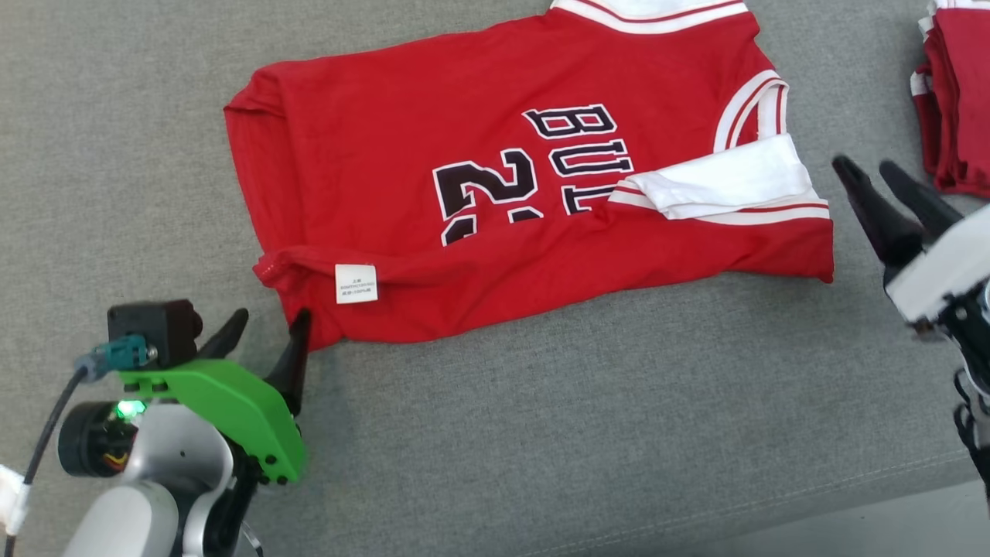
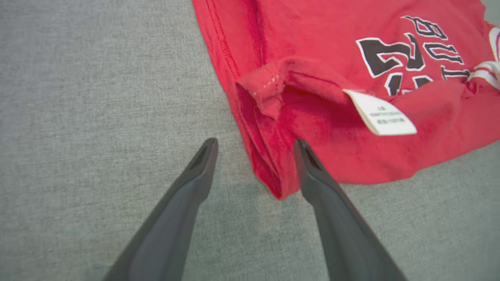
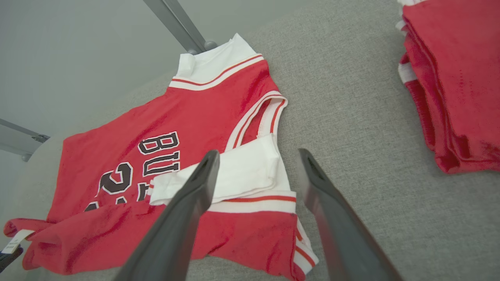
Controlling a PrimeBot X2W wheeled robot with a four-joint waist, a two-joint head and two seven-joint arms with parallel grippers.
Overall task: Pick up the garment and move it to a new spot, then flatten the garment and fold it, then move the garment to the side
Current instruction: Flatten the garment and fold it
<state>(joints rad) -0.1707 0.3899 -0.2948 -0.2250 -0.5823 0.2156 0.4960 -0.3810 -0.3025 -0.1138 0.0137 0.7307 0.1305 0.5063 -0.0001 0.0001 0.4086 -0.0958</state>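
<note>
Jersey (image 1: 387, 155) corner between spread left fingers (image 2: 312, 175); right fingers (image 1: 874, 209) parted, empty, just beside opposite edge.

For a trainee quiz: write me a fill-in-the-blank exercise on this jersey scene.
The jersey lying on the grey surface is mainly ___ in colour. The left gripper has its fingers ___, straddling the jersey's near corner. The sewn-in label is ___. The stack of folded garments lies on the robot's ___ side. Missing words: red; open; white; right.
</note>
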